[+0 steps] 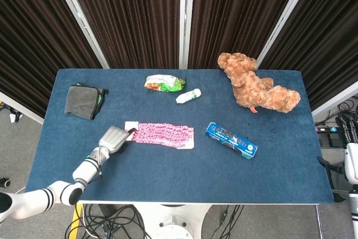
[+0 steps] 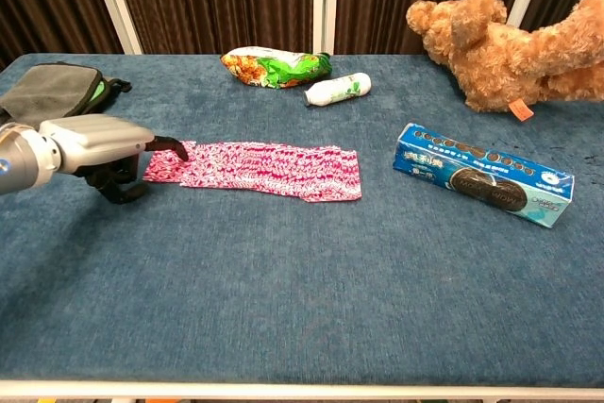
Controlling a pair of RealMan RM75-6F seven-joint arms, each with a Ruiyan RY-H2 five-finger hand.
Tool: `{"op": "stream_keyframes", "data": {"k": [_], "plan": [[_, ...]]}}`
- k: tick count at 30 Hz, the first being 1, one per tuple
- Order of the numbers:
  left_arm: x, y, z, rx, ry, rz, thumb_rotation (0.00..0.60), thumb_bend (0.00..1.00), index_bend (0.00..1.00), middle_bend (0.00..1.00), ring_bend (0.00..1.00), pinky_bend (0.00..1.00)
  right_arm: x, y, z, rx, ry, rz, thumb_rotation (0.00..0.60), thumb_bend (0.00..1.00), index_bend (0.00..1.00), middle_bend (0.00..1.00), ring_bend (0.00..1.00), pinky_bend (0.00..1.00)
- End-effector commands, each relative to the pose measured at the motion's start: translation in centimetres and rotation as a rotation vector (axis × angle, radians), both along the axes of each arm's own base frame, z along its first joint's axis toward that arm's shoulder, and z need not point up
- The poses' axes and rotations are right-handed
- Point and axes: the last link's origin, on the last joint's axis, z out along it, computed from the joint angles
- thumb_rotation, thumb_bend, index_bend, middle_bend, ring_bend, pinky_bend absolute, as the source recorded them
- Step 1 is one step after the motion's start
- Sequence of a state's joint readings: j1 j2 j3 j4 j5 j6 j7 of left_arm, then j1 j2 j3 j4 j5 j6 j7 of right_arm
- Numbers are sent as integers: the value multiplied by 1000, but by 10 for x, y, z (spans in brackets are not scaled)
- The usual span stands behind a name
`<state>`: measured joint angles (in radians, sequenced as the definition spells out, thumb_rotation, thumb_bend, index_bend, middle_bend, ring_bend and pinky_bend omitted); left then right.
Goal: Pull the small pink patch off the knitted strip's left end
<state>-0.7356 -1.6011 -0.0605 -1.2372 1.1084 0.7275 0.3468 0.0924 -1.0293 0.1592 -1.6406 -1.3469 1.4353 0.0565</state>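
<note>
Dark curtains hang behind our blue bench [image 1: 168,166]. We see the knitted strip [image 1: 164,134] lying flat near the middle of the bench, a bit toward the front edge. The small pink patch [image 1: 131,126] sits at the strip's left end, and it looks partly peeled away.

Our left hand [image 1: 113,138] is right beside that end. Its fingers [image 2: 173,147] are curled in, and one dark tip pinches the patch edge against the thumb side, as far as we can tell. Our right hand is off the bench, at the right edge of the head view.

What could go wrong? We think the pinch is thin, so the patch could slip out if we pull too fast. The strip is light and nothing holds it down, so it could slide along with the patch toward the left edge and never come apart. If we lift too high, the strip might fold over.
</note>
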Motion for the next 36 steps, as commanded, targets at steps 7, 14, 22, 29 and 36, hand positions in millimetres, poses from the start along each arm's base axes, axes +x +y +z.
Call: {"op": "stream_keyframes", "data": {"k": [7, 14, 22, 29, 36], "plan": [[-26, 0, 17, 41, 32, 49, 600, 509, 157, 1000, 947, 944, 4, 2, -1, 19, -26, 12, 600, 15, 0, 0, 0, 0], [-37, 4, 32, 91, 27, 77, 600, 510, 157, 1000, 947, 944, 4, 3, -4, 28, -31, 8, 600, 15, 0, 0, 0, 0], [-43, 2, 41, 118, 32, 96, 600, 515, 157, 1000, 947, 944, 8, 3, -4, 32, -29, 20, 600, 16, 0, 0, 0, 0], [0, -7, 34, 89, -83, 17, 600, 516, 157, 1000, 947, 944, 8, 3, -6, 39, -32, 18, 600, 16, 0, 0, 0, 0], [36, -7, 6, 33, -107, -32, 600, 519, 157, 1000, 947, 944, 5, 3, -6, 46, -54, 16, 600, 15, 0, 0, 0, 0]]}}
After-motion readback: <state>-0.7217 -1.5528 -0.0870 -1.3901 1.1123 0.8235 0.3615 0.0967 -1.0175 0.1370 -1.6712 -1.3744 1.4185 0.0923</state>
